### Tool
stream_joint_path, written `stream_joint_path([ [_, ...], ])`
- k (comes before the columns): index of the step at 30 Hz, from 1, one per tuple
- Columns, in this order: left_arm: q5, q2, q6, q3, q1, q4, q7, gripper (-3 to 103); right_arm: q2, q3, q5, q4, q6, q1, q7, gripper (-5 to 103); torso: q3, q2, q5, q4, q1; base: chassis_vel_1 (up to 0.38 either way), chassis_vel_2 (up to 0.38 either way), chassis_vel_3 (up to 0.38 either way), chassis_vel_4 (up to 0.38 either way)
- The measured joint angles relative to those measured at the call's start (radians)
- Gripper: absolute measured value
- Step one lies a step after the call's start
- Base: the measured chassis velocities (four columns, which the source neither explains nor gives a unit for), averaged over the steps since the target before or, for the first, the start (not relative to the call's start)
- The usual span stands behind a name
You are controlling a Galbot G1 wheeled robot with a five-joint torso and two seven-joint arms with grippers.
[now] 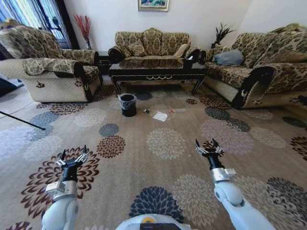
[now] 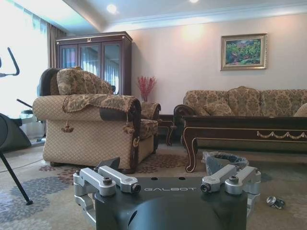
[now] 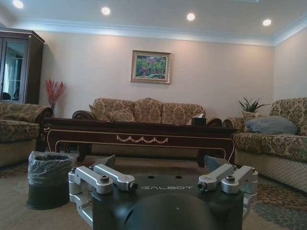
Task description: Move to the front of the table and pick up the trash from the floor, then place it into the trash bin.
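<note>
Beige carpet floor [image 1: 144, 158], woven with large round flower medallions in brown, dark blue, grey and cream. At the far side, a long low coffee table [image 1: 157, 73] of dark glossy wood, with curved carved legs and gold scroll trim along the apron; reflective tabletop. Behind and on both sides, sofas with brown-and-gold patterned fabric.

Just in front of the table, toward its left leg, a small round black trash bin [image 1: 128, 105], bucket-shaped, with clear plastic liner ruffled around the rim. Right of the bin, apart from it, on the carpet: a tiny shiny silver-and-dark crushed can [image 1: 146, 111], then a white flat paper sheet [image 1: 160, 116], slightly crumpled at the edges. Farther right, a clear plastic bottle with a red cap lying flat, hard to make out.

Left gripper [image 1: 73, 157] low in the head view, on the left, arm stretched forward over a brown medallion, jaws released and spread in a V. Right gripper [image 1: 207, 146] on the right in a similar pose, pointing forward, jaws also spread apart, grasping nothing. Both well apart from the trash and the bin.

Between the grippers and the litter, a wide stretch of open carpet. Bin close to the table leg; paper and can farther out from the table edge.
</note>
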Motion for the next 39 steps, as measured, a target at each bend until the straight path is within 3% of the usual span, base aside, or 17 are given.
stream_joint_path([
  [10,0.013,-0.001,-0.014,0.0,-0.001,0.013,0.0,100,0.004,-0.003,-0.005,-0.009,0.005,0.003,-0.004,100,0.003,0.004,0.0,0.0,0.001,-0.044,0.054,0.054,-0.049],
  [39,0.011,0.004,-0.029,0.004,-0.008,0.03,0.004,100,0.016,-0.005,-0.007,-0.029,0.014,0.011,-0.001,100,0.007,0.009,-0.0001,0.0,0.002,-0.175,0.168,0.176,-0.164],
])
